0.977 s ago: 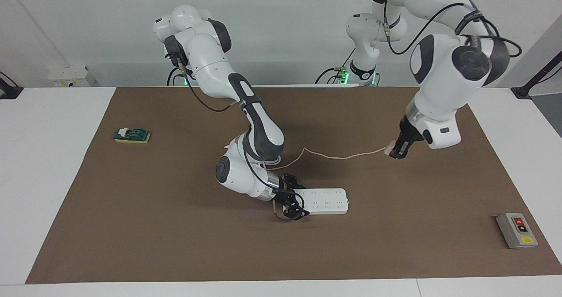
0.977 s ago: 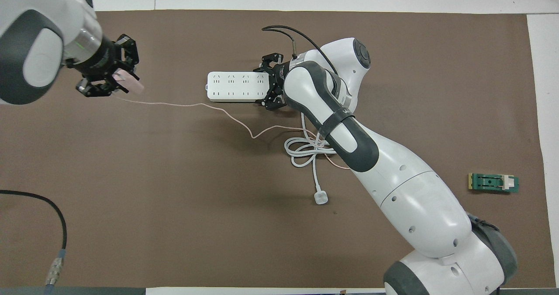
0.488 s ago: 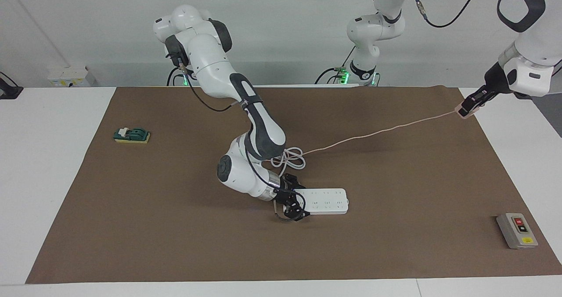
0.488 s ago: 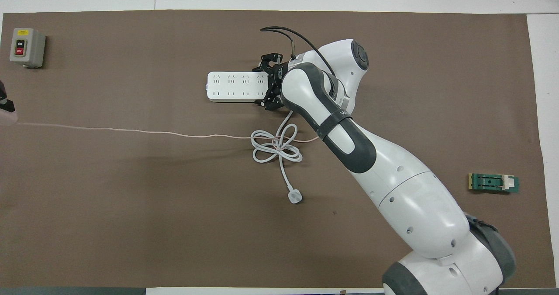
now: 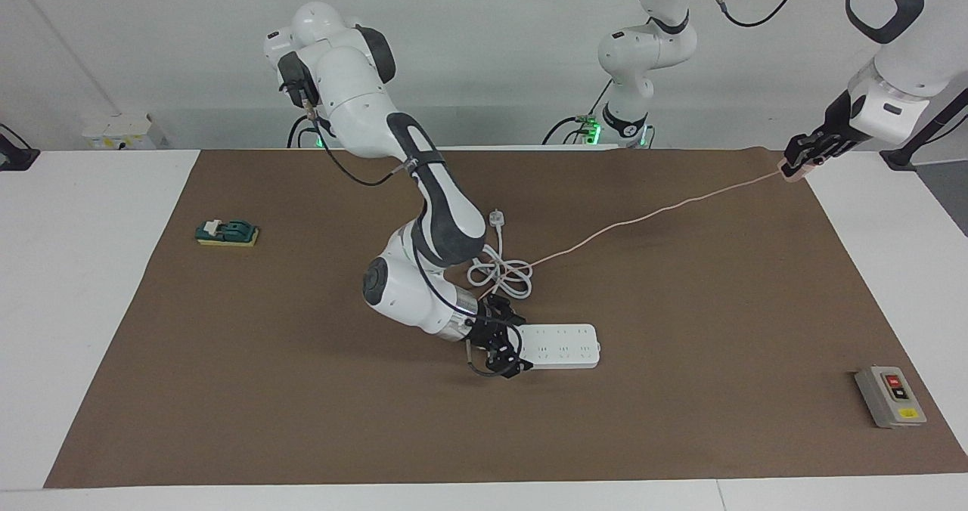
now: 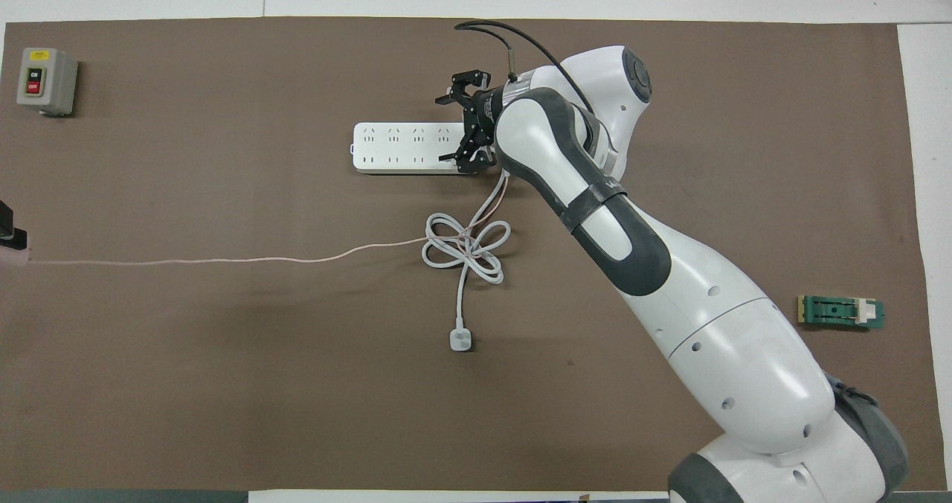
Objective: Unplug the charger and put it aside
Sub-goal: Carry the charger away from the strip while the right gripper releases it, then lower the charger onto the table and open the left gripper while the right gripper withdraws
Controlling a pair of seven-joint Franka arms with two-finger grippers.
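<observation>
Left end effector (image 5: 798,166) grips the charger (image 5: 790,174) over the mat's edge; right end effector (image 5: 505,348) is open at the power strip (image 5: 563,345).

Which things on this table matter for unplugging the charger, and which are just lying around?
Part of the job:
- small pale pink cube charger with thin pink cable, held in the left gripper
- long white power strip, by the open right gripper

Lying about:
- grey on/off switch box
- green block on yellow sponge
- white plug
</observation>
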